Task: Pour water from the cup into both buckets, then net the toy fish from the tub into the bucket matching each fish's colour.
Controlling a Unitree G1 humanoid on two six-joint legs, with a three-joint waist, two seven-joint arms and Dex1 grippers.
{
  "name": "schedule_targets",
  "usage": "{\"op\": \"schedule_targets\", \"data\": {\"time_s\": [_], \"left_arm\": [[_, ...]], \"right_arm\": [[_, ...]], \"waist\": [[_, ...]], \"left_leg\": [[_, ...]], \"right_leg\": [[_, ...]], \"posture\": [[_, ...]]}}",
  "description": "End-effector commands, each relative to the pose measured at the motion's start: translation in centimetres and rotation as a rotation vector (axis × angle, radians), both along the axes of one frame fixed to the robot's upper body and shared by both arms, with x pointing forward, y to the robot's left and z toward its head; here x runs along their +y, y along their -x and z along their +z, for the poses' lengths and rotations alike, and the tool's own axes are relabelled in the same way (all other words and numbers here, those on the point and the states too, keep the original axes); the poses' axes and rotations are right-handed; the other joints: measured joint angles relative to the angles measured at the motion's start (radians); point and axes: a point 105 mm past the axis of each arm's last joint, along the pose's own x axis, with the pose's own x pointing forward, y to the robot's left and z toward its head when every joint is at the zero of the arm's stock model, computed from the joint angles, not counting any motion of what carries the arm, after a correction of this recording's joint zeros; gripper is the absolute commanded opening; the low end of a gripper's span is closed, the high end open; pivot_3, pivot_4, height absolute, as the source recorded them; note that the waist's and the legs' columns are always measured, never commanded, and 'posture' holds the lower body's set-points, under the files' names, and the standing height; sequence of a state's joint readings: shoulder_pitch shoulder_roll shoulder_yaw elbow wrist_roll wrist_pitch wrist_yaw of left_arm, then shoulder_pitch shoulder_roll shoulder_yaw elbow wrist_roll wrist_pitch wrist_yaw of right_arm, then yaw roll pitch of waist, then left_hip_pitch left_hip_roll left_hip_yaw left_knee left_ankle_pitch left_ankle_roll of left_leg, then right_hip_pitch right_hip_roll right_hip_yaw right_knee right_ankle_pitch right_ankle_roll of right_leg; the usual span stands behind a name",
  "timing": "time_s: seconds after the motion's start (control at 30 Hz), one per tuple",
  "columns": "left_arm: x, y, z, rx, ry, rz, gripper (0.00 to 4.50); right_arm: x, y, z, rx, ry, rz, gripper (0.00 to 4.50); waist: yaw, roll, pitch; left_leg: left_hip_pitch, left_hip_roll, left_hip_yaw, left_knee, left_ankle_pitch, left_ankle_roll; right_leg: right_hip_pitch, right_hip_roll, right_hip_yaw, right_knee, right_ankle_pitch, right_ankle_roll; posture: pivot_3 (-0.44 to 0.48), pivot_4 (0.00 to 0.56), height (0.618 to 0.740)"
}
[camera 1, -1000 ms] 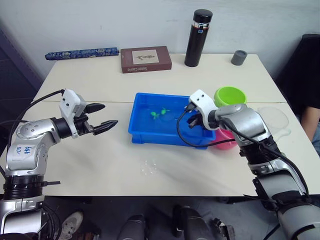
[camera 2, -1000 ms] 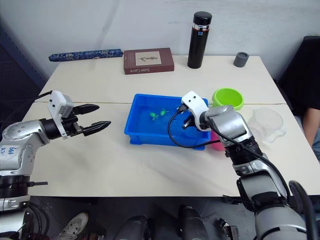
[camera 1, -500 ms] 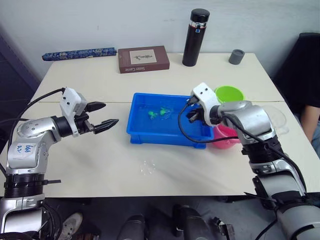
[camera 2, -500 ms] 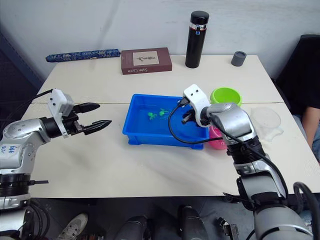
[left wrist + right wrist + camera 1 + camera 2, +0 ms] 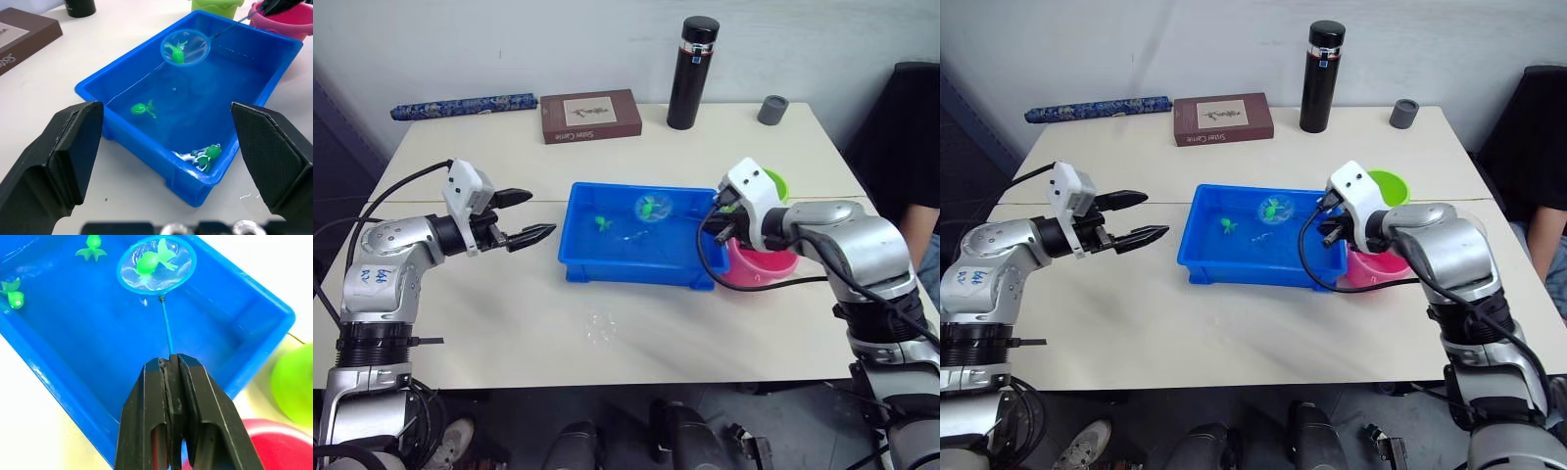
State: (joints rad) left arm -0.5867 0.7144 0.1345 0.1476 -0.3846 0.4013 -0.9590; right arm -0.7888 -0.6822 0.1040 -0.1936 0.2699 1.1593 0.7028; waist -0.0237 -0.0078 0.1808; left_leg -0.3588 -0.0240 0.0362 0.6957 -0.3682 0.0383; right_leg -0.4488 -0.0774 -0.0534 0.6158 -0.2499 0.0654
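The blue tub [image 5: 628, 272] sits mid-table with water in it. My right gripper [image 5: 724, 217] is shut on the thin handle of the net [image 5: 653, 207], beside the tub's right end. The net's hoop [image 5: 156, 265] hangs over the tub's far side with one green toy fish [image 5: 149, 262] in it. Two more green fish [image 5: 142, 107] [image 5: 208, 154] lie in the tub. The pink bucket [image 5: 762, 264] stands just under my right wrist, the green bucket [image 5: 773, 182] behind it. My left gripper [image 5: 540, 213] is open and empty, left of the tub. The clear cup is hidden.
Along the table's far edge stand a tall black flask [image 5: 685, 73], a brown book [image 5: 590, 116], a small grey cup [image 5: 771, 110] and a blue patterned roll [image 5: 465, 106]. Water drops [image 5: 599, 328] lie on the table in front of the tub.
The right gripper has drawn back to the right over the pink bucket, and the net hoop has come up with a green fish in it. The left gripper edged toward the tub.
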Motion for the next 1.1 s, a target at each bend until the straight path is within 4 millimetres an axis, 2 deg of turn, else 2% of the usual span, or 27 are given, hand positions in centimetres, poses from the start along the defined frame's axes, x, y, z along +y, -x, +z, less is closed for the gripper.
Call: {"op": "schedule_targets", "data": {"time_s": [0.03,0.23,0.37,0.57,0.67,0.8,0.9,1.1], "left_arm": [[-1.1,0.1,1.1,-0.033,0.0,-0.07,4.46],[-2.3,0.0,1.4,-0.036,-0.007,-0.14,4.46],[-3.2,-0.3,1.6,-0.046,-0.008,-0.185,4.46],[-3.8,-0.8,1.6,-0.05,-0.009,-0.205,4.46],[-3.9,-0.9,1.5,-0.049,-0.012,-0.209,4.46],[-3.8,-0.9,1.4,-0.048,-0.014,-0.207,4.46],[-3.8,-1.0,1.3,-0.048,-0.013,-0.207,4.46],[-4.3,-1.3,1.3,-0.05,-0.013,-0.223,4.46]], "right_arm": [[-1.2,1.2,2.7,-0.085,-0.016,0.009,0.0],[-3.8,1.9,4.6,-0.148,-0.025,-0.054,0.0],[-7.6,1.0,6.2,-0.238,0.017,-0.198,0.0],[-11.4,-0.1,6.7,-0.318,0.128,-0.341,0.0],[-13.1,-0.1,6.1,-0.344,0.263,-0.367,0.0],[-13.9,0.4,5.1,-0.35,0.364,-0.345,0.0],[-14.4,0.8,4.2,-0.376,0.514,-0.315,0.0],[-13.8,0.3,4.0,-0.503,0.804,-0.235,0.0]], "waist": [[0.002,0.0,0.0],[0.005,0.0,0.0],[0.016,0.0,0.0],[0.021,0.0,0.0],[0.023,0.0,0.0],[0.024,0.0,0.0],[0.024,0.0,0.0],[0.021,0.0,0.0]], "left_leg": [[0.0,0.0,0.0,0.0,0.0,0.0],[0.0,0.0,0.0,0.0,0.0,0.0],[0.0,0.0,0.0,0.0,0.0,0.0],[0.0,0.0,0.001,0.0,0.0,0.0],[0.0,0.0,0.001,0.0,0.0,0.0],[-0.001,0.0,0.001,-0.001,0.0,0.0],[-0.001,0.0,0.001,-0.001,0.0,0.0],[-0.001,0.0,0.001,0.0,0.0,0.0]], "right_leg": [[0.0,0.0,0.0,0.0,0.0,0.0],[0.0,0.0,0.0,-0.002,0.0,0.0],[0.0,0.0,0.0,-0.002,0.0,0.0],[0.0,0.0,0.0,-0.003,0.0,0.0],[0.0,0.0,0.0,-0.003,0.0,0.0],[0.0,0.0,-0.001,-0.004,0.0,0.001],[0.0,0.0,-0.001,-0.004,0.001,0.001],[0.0,0.001,0.0,-0.003,0.001,0.001]], "posture": [[0.0,0.15,0.74],[0.0,0.15,0.74],[0.0,0.15,0.74],[0.0,0.15,0.74],[0.0,0.15,0.74],[0.0,0.15,0.74],[0.0,0.15,0.74],[0.0,0.15,0.74]]}}
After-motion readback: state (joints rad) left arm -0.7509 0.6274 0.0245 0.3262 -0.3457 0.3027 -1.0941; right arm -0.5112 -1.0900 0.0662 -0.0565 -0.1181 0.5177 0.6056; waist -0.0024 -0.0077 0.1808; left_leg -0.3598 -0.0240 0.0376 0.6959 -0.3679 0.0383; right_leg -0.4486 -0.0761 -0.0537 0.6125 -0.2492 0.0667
